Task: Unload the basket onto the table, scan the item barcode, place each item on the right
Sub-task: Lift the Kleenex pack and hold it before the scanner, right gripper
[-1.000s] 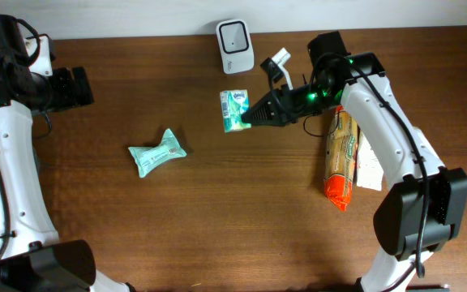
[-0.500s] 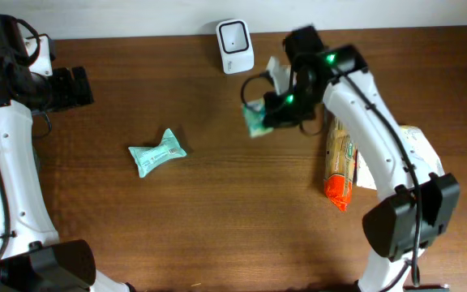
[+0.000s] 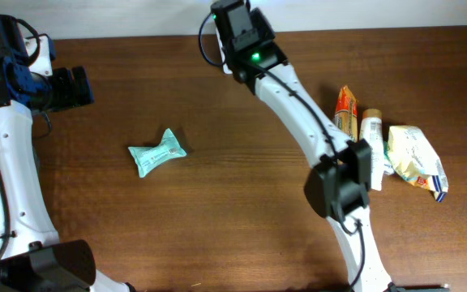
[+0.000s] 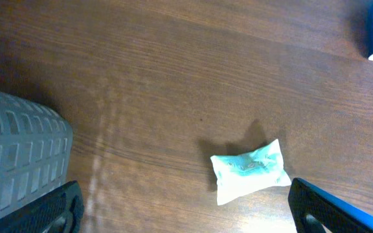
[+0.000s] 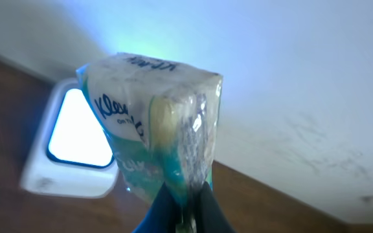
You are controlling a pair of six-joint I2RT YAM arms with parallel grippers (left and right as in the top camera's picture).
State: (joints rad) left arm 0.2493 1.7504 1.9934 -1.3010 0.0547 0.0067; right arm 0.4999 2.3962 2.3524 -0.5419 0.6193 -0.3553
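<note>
Since a second ago your right gripper (image 5: 185, 194) has swung from mid-table to the back edge, pinched shut on the tissue pack (image 5: 154, 116), "Klee…" legible, rest cut off. Behind it the scanner (image 5: 70, 155) glows; overhead, the arm hides both. Your left gripper (image 4: 186, 210) gapes wide, well apart from a teal packet (image 4: 250, 169)

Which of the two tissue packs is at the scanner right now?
The Kleenex pack pinched in the right end effector, held up before the lit white scanner. The other, a teal pack, lies loose on the table, nothing touching it.
</note>
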